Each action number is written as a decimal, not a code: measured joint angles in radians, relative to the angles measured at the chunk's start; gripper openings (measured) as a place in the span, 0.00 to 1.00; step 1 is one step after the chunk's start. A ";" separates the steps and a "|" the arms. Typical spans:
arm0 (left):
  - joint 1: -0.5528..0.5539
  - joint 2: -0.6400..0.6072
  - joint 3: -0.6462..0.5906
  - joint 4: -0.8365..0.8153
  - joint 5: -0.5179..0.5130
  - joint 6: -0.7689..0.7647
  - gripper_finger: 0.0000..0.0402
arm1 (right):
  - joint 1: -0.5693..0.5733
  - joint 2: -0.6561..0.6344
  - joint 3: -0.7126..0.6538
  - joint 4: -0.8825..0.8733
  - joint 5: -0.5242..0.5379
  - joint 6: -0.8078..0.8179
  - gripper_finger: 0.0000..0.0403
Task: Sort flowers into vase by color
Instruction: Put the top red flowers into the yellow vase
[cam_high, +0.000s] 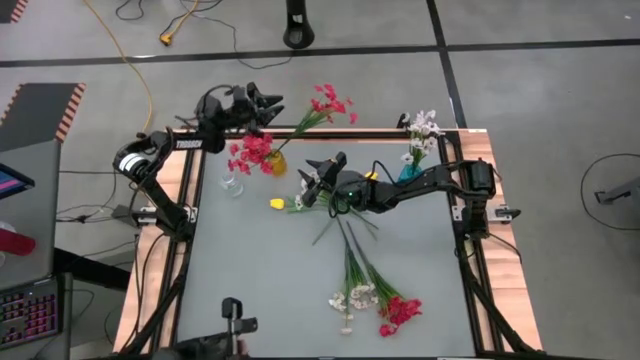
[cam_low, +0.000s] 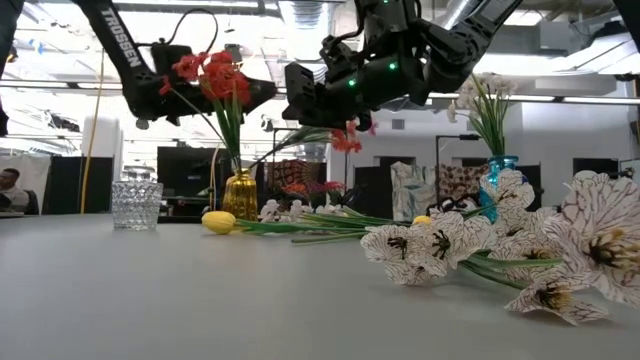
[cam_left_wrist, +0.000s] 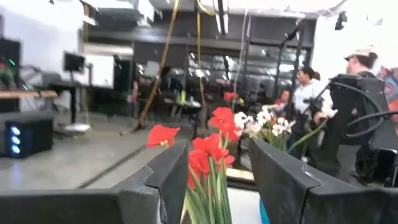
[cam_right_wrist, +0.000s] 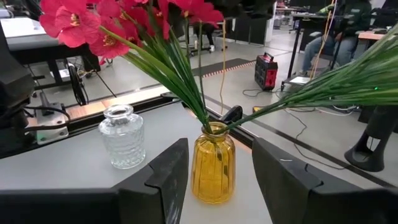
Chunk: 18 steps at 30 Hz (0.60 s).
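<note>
Red flowers (cam_high: 252, 150) stand with their stems in an amber vase (cam_right_wrist: 213, 163); one red spray (cam_high: 330, 100) leans out of it toward the far right. White flowers (cam_high: 422, 128) stand in a blue vase (cam_low: 500, 168). A yellow bud (cam_high: 277, 203) and green stems (cam_high: 340, 215) lie on the table. My left gripper (cam_high: 268, 103) hovers open, far of the amber vase and high above the table. My right gripper (cam_high: 312, 180) hangs open above the lying yellow flowers, facing the amber vase, with nothing between its fingers (cam_right_wrist: 168, 174).
A clear glass vase (cam_high: 232, 185) stands to the left of the amber one with nothing in it. White sprays (cam_high: 352, 296) and a red spray (cam_high: 398, 312) lie near the table's front right. People stand in the room beyond the table.
</note>
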 joint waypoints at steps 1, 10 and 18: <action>0.000 0.000 0.023 -0.045 0.011 0.001 0.39 | 0.000 0.000 0.000 0.000 0.000 0.000 0.50; 0.002 0.000 0.160 -0.291 0.098 0.043 0.35 | 0.000 -0.001 0.000 0.000 0.000 0.000 0.50; 0.031 0.000 0.268 -0.386 0.159 -0.027 0.34 | 0.000 -0.001 0.000 0.000 0.000 0.000 0.50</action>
